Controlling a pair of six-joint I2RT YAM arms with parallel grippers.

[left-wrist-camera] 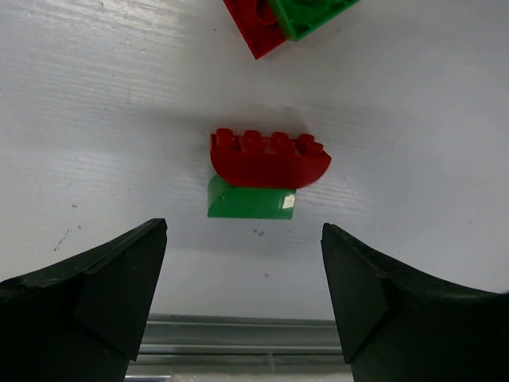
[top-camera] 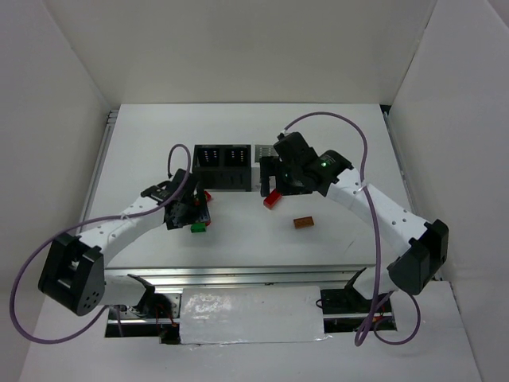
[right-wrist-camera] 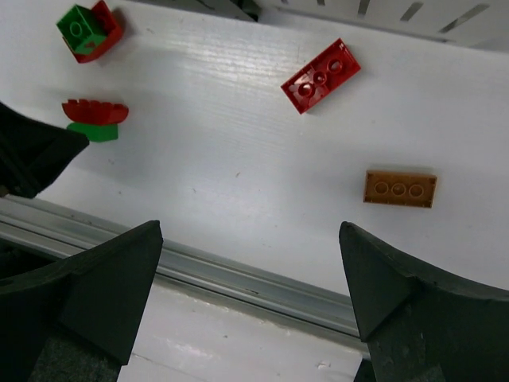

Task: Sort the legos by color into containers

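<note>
Several legos lie on the white table. A red arched brick (left-wrist-camera: pixel 269 157) rests against a green brick (left-wrist-camera: pixel 251 201), just ahead of my left gripper (left-wrist-camera: pixel 244 263), which is open and empty. A second red and green pair (left-wrist-camera: pixel 278 20) lies farther off. Below my right gripper (right-wrist-camera: pixel 250 263), open and empty, lie a flat red brick (right-wrist-camera: pixel 320 76) and an orange brick (right-wrist-camera: pixel 400 189). From above, the left gripper (top-camera: pixel 191 213) hovers over the green brick (top-camera: pixel 198 228), and the right gripper (top-camera: pixel 278 179) hangs by the red brick (top-camera: pixel 273 198). The containers (top-camera: pixel 219 163) stand behind, the grey one partly hidden.
A metal rail (right-wrist-camera: pixel 262 278) runs along the table's near edge. White walls close in the table on the left, right and back. The left gripper's black finger (right-wrist-camera: pixel 32 155) shows at the left of the right wrist view.
</note>
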